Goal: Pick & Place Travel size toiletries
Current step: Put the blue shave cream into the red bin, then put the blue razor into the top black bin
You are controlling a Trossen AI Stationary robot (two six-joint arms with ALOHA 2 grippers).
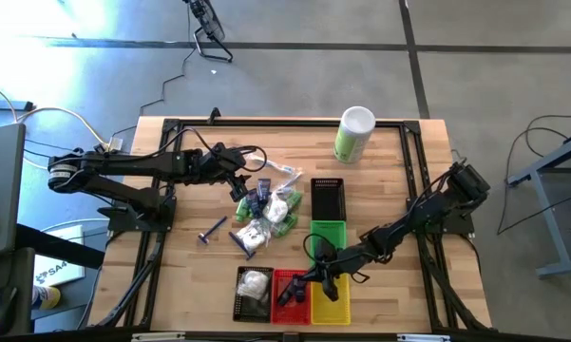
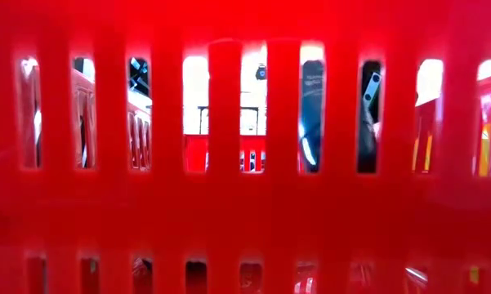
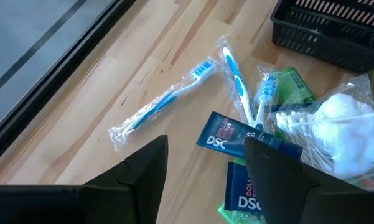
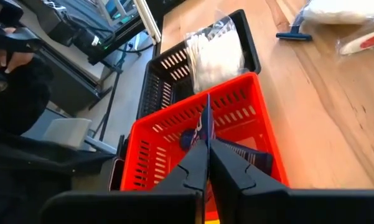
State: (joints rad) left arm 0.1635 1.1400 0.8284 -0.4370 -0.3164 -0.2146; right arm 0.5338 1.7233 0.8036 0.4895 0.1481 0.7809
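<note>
My right gripper (image 1: 301, 283) (image 4: 208, 146) is over the red basket (image 1: 287, 296) (image 4: 174, 130) at the near edge, shut on a dark blue tube (image 4: 207, 115) that shows edge-on. Another dark blue tube (image 4: 243, 152) lies on the basket's floor. My left gripper (image 1: 242, 186) (image 3: 205, 180) hovers open above the pile of toiletries (image 1: 266, 214). The pile holds blue tubes (image 3: 227, 138), clear-wrapped toothbrushes (image 3: 168, 99), a white crinkly pouch (image 3: 342, 124) and green items (image 3: 294, 84), all lying on the table. My right gripper pinches the dark blue tube's thin flat part (image 4: 207, 127) between its two fingers. The fingers slant downward from the table's right side. The tube sticks out past the fingertips over the inside of the red basket; whether its far end touches the basket I cannot tell.
A black basket (image 1: 254, 293) with a white pouch (image 4: 215, 56) stands left of the red one, a yellow basket (image 1: 330, 300) right of it. A green basket (image 1: 329, 236) and another black basket (image 1: 328, 197) stand farther back. A green-and-white canister (image 1: 354, 133) stands at the far edge. A blue razor (image 1: 212, 232) lies apart.
</note>
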